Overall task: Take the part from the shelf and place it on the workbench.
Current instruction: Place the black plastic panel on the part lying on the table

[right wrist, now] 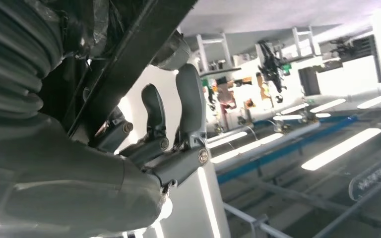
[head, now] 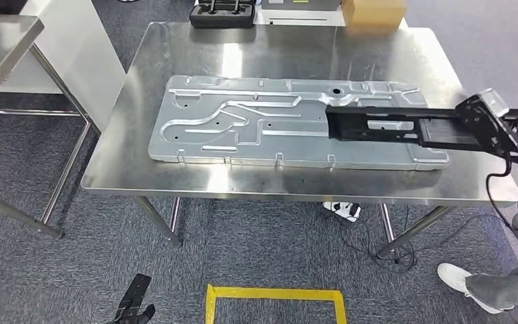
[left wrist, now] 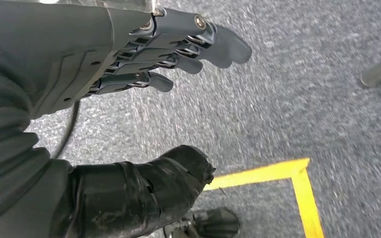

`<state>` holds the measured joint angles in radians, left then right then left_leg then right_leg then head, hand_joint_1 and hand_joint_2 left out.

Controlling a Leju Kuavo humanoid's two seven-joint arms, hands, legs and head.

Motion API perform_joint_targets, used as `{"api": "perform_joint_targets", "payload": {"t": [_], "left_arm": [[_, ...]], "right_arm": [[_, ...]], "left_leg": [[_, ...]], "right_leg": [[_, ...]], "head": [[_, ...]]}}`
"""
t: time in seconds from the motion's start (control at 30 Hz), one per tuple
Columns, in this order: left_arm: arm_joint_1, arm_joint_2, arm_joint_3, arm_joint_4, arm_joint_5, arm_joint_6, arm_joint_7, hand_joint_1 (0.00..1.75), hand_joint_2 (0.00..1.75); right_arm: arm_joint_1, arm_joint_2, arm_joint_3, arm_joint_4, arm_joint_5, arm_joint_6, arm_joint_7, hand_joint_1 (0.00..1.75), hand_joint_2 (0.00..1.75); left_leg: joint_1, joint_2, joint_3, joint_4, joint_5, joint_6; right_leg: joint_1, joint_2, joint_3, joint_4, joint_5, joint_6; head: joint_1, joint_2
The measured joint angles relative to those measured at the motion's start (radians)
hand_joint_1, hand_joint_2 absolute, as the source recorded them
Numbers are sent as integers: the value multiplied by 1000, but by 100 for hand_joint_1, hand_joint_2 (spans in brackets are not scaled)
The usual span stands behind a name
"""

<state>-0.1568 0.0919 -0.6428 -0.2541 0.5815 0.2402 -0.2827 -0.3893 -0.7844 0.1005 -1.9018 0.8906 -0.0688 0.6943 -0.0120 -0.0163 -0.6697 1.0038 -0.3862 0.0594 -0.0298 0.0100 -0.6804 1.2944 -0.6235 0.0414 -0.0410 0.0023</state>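
The right hand (head: 492,121) grips one end of the black part (head: 384,125), held out over the stamped metal panel (head: 243,121) lying on the steel worktop (head: 141,169). The left hand (left wrist: 178,49) hangs with fingers spread, holding nothing, over grey carpet and yellow floor tape (left wrist: 297,183). A black case (head: 222,13) and cardboard box (head: 374,12) sit at the far edge.

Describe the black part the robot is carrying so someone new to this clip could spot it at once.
Start at the steel workbench in the middle of the head view, with the large embossed silver panel lying on it. Over that panel's right end, the right hand holds a long flat black part. It is the one dark, open-framed piece against all the bright metal.
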Motion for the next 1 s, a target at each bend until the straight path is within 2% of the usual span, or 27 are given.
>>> {"api": "perform_joint_targets", "payload": {"t": [0.03,0.1,0.13,0.17,0.27,0.33,0.37,0.43,0.47,0.5,0.53,0.6,0.63,0.67,0.7,0.8,0.83,0.87,0.93,0.97,1.0], "left_arm": [[0,0,0,0,0,2,1,0,175],[0,-2,0,0,2,14,2,0,175],[0,-2,0,0,4,23,2,0,175],[-1,-3,0,0,6,32,1,0,175],[1,-3,0,0,14,46,-6,0,175],[2,-3,0,0,21,36,-14,0,175],[2,-3,0,0,26,23,-20,0,175],[2,-3,0,0,33,2,-33,0,175],[3,-3,0,0,34,-2,-38,0,175],[3,-2,0,0,32,-1,-42,0,175],[2,-2,0,0,31,0,-46,0,175],[0,0,0,0,28,2,-50,0,175],[-2,1,0,0,27,2,-51,0,175],[-3,3,0,0,26,2,-52,0,175],[-4,3,0,0,27,2,-53,0,175],[-4,6,0,0,33,2,-53,0,175],[-4,7,0,0,35,2,-53,0,175],[-4,7,0,0,35,2,-53,0,175],[-5,7,0,0,34,2,-51,0,175],[-4,7,0,0,33,2,-48,0,175],[-4,7,0,0,31,1,-45,0,175]], "right_arm": [[9,-4,-10,-3,0,4,0,175,175],[24,-13,-35,-11,-2,14,0,175,175],[28,-18,-52,-17,-6,20,0,175,175],[35,-23,-70,-23,-11,27,0,175,175],[63,-35,-116,-39,-22,42,0,175,175],[87,-38,-137,-48,-24,42,0,175,175],[100,-39,-144,-52,-25,36,0,175,175],[125,-39,-157,-56,-27,15,0,175,175],[137,-39,-161,-57,-27,3,0,175,175],[148,-39,-165,-57,-27,-5,0,175,175],[158,-39,-169,-57,-28,-11,0,175,175],[174,-39,-175,-57,-28,-16,0,175,175],[179,-39,-178,-57,-28,-19,0,175,175],[184,-39,-181,-57,-29,-21,0,175,175],[188,-39,-183,-57,-30,-23,0,175,175],[201,-39,-184,-57,-43,-19,-4,175,175],[203,-38,-183,-57,-47,-16,-7,175,175],[203,-38,-183,-57,-51,-12,-9,175,175],[203,-35,-176,-58,-51,-4,-11,175,175],[203,-32,-168,-59,-50,-2,-13,175,175],[201,-28,-159,-59,-49,-2,-16,175,175]], "left_leg": [[0,-1,9,5,-10,-1],[0,-5,23,21,-33,-8],[-1,-7,26,31,-44,-13],[-2,-9,28,37,-50,-17],[-3,-11,27,40,-60,-28],[-2,-6,19,68,-83,-38],[-1,-3,2,109,-108,-44],[4,0,-53,231,-163,-52],[5,1,-78,281,-179,-53],[6,1,-91,302,-178,-53],[6,1,-86,286,-159,-50],[3,1,-28,165,-96,-40],[0,1,4,102,-74,-34],[-4,1,28,57,-62,-30],[-7,0,39,35,-62,-27],[-9,0,52,10,-53,-19],[-7,1,59,-2,-48,-14],[-4,2,65,-13,-44,-9],[-4,3,69,-18,-42,-4],[-4,3,69,-17,-42,-3],[-3,3,69,-16,-43,-3]], "right_leg": [[0,0,-11,-23,40,1],[0,0,8,-134,133,0],[1,0,23,-186,162,-3],[3,1,34,-215,175,-7],[4,2,43,-230,172,-23],[1,1,50,-235,172,-33],[1,0,54,-237,170,-37],[3,-2,59,-237,167,-43],[4,-2,60,-237,166,-45],[6,-3,61,-237,165,-46],[7,-3,63,-237,164,-47],[8,-2,67,-237,161,-47],[9,-1,69,-238,159,-46],[9,-1,70,-239,159,-44],[8,0,70,-241,160,-40],[5,0,72,-247,159,-26],[5,-1,67,-233,147,-23],[6,-2,53,-200,126,-22],[5,-3,2,-89,70,-19],[3,-3,-25,-36,52,-17],[0,-3,-41,-7,49,-14]], "head": [[0,0],[0,0],[0,0],[0,0],[-3,0],[-6,0],[-8,0],[-11,0],[-10,0],[-10,0],[-10,0],[-10,0],[-10,0],[-10,0],[-10,0],[-10,0],[-9,0],[-9,0],[-8,0],[-8,0],[-8,0]]}}
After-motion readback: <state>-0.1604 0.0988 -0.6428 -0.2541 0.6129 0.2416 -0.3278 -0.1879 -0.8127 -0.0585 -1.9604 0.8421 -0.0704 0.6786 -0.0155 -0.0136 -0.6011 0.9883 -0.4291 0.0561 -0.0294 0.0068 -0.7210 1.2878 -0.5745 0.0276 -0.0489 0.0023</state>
